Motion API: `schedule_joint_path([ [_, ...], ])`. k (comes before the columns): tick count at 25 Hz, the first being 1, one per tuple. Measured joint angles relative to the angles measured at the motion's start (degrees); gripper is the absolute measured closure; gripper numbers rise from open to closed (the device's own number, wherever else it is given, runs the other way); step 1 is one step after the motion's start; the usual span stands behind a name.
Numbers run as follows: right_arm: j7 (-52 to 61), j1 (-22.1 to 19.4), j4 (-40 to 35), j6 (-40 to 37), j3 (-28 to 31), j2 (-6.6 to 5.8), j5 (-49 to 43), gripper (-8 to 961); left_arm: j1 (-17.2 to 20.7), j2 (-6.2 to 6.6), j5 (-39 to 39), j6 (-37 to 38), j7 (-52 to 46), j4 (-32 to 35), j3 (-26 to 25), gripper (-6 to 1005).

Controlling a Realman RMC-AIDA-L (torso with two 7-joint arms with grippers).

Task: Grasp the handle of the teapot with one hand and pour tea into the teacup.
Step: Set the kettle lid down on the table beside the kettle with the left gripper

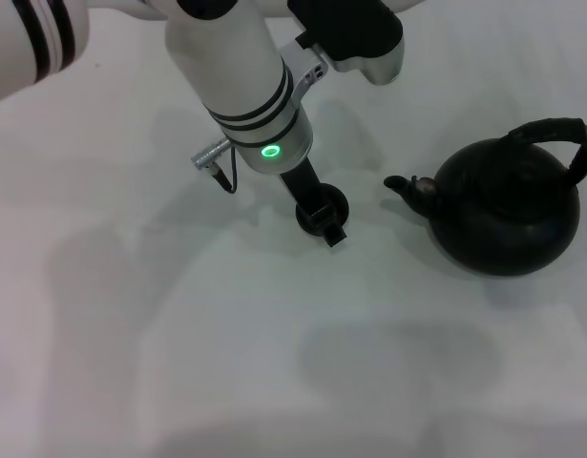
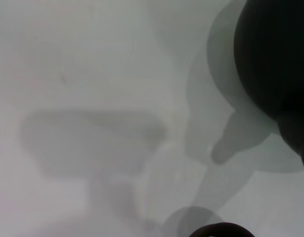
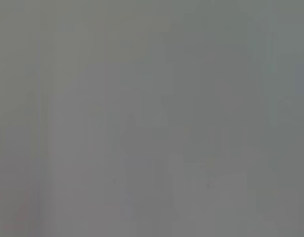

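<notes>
The teapot (image 1: 508, 215) stands upright at the right of the white table, its short spout (image 1: 408, 186) pointing left and its arched handle (image 1: 553, 134) rising over its top. The small black teacup (image 1: 341, 202) sits left of the spout, a short gap away. My left gripper (image 1: 328, 227) reaches down from the upper left and sits right over the teacup, covering much of it. In the left wrist view the teapot (image 2: 275, 54) is a dark mass and the teacup's rim (image 2: 221, 229) shows at the edge. No tea is visible. The right wrist view shows only plain grey.
The white tabletop (image 1: 178, 343) stretches bare to the front and left of the cup. My left arm's white forearm (image 1: 241, 76) with a green light (image 1: 270, 151) crosses the upper middle of the head view.
</notes>
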Motion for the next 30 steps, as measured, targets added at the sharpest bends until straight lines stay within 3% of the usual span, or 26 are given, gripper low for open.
schedule_joint_path([
  [24, -0.21, -0.25, 0.74, -1.61, -0.71, 0.06, 0.00, 76, -0.27, 0.00, 0.41, 0.45, -2.21, -0.31, 4.00, 296],
  [30, -0.21, -0.30, 0.81, -1.62, -0.71, 0.06, 0.00, 76, -0.17, 0.01, 0.49, 0.43, -2.21, -0.20, 4.00, 213],
])
